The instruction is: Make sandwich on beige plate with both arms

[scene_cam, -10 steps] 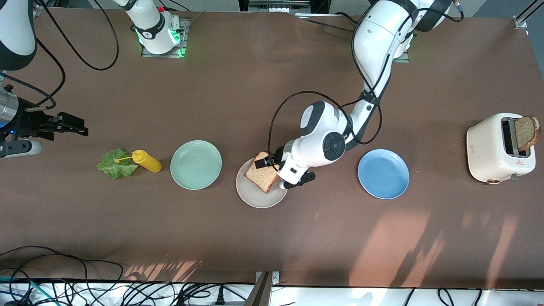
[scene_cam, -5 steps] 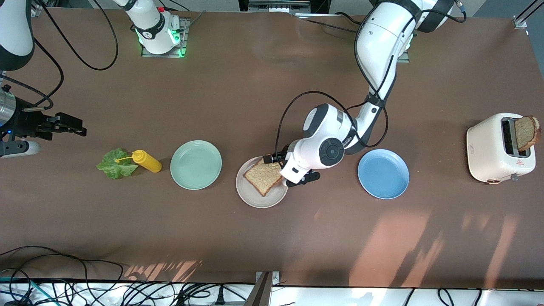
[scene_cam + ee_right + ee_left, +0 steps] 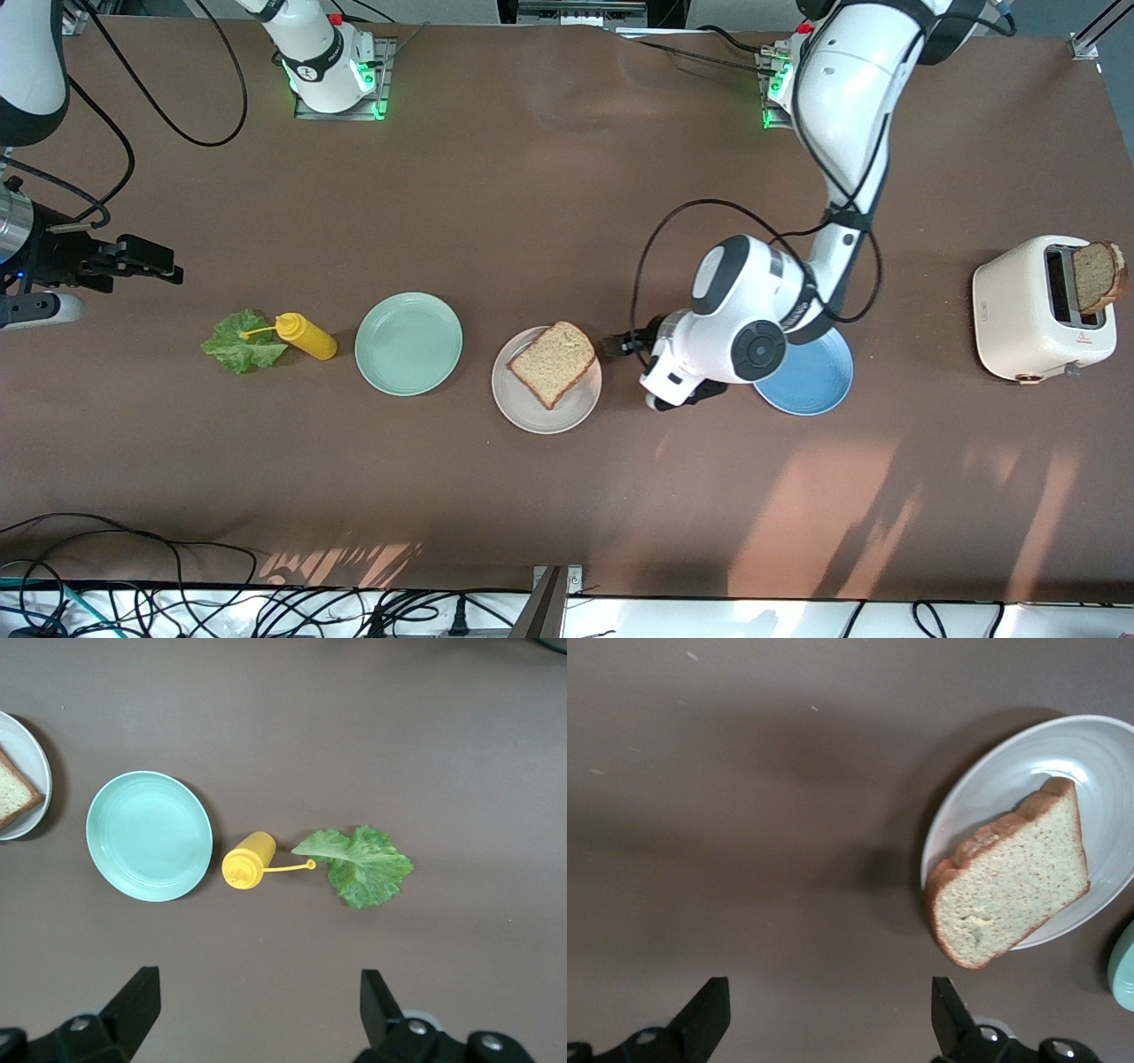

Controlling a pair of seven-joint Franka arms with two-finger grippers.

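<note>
One brown bread slice [image 3: 551, 362] lies flat on the beige plate [image 3: 532, 412]. My left gripper [image 3: 617, 344] hangs open and empty just off that plate's rim, toward the blue plate [image 3: 819, 385]. In the left wrist view the left gripper [image 3: 828, 992] is over bare table, apart from the bread slice [image 3: 1010, 877] and the beige plate [image 3: 1099, 753]. A ruffled lettuce leaf [image 3: 237, 341] lies toward the right arm's end. My right gripper [image 3: 159, 261] waits open there; the right wrist view shows the right gripper [image 3: 257, 983] empty, off to one side of the lettuce leaf [image 3: 363, 866].
A yellow squeeze bottle [image 3: 306, 336] lies beside the lettuce, then a mint green plate [image 3: 408, 343]. A white toaster [image 3: 1028, 310] at the left arm's end holds a second bread slice [image 3: 1099, 275]. My left arm's wrist covers part of the blue plate. Cables run along the table's near edge.
The left gripper has pulled away from the bread slice toward the blue plate. The slice, tilted at the fingers before, now lies flat on the beige plate. The right arm has barely moved.
</note>
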